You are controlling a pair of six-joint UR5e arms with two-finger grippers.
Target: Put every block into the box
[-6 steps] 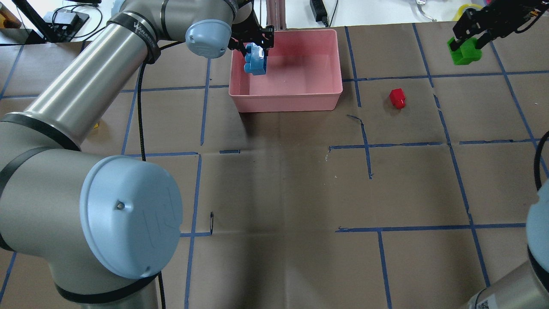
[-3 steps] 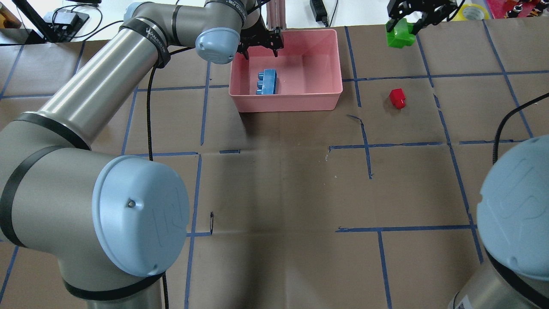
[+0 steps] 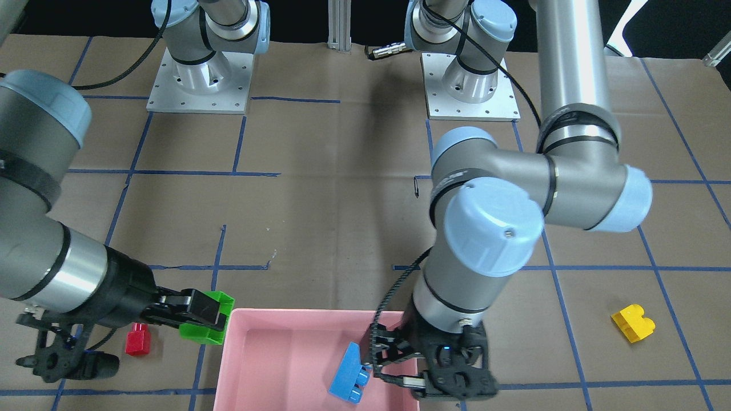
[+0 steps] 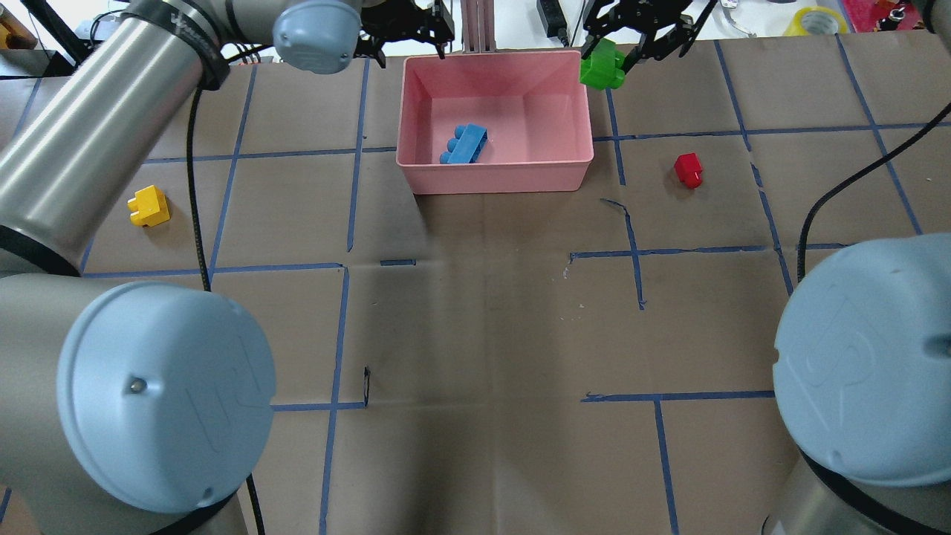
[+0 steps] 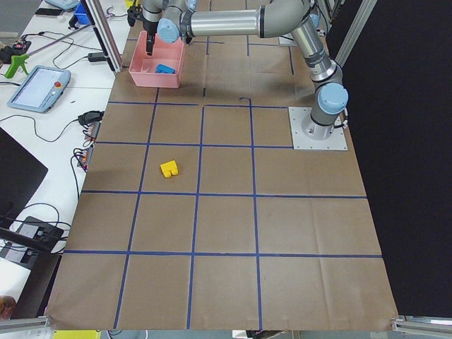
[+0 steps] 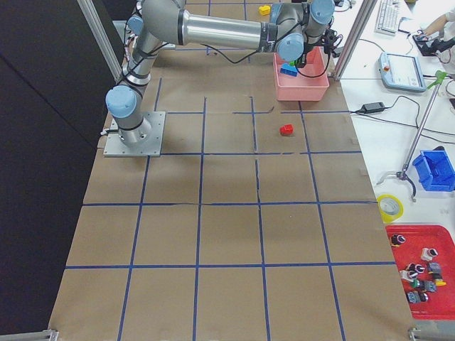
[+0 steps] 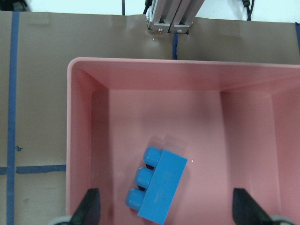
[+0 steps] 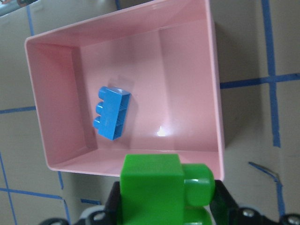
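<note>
The pink box (image 4: 572, 160) stands at the table's far middle. The blue brick (image 4: 465, 145) lies on its side inside it, also in the left wrist view (image 7: 157, 190) and the right wrist view (image 8: 111, 112). My left gripper (image 4: 411, 44) is open and empty, above the box's far left corner; its fingers (image 7: 89, 206) are well above the blue brick and off to its far left. My right gripper (image 4: 611, 56) is shut on the green brick (image 4: 600, 70), held in the air just outside the box's far right corner (image 8: 159, 187). The red brick (image 4: 689, 169) lies right of the box. The yellow brick (image 4: 148, 206) lies far left.
An aluminium post (image 4: 475, 22) rises right behind the box. A power adapter (image 4: 550, 13) and a tape roll (image 4: 813, 18) lie beyond the table's far edge. Both arms' big elbow joints fill the overhead view's near corners.
The left gripper let the blue brick go into the box, then drew back towards the far left corner. The right gripper carried the green brick left to the box's corner.
</note>
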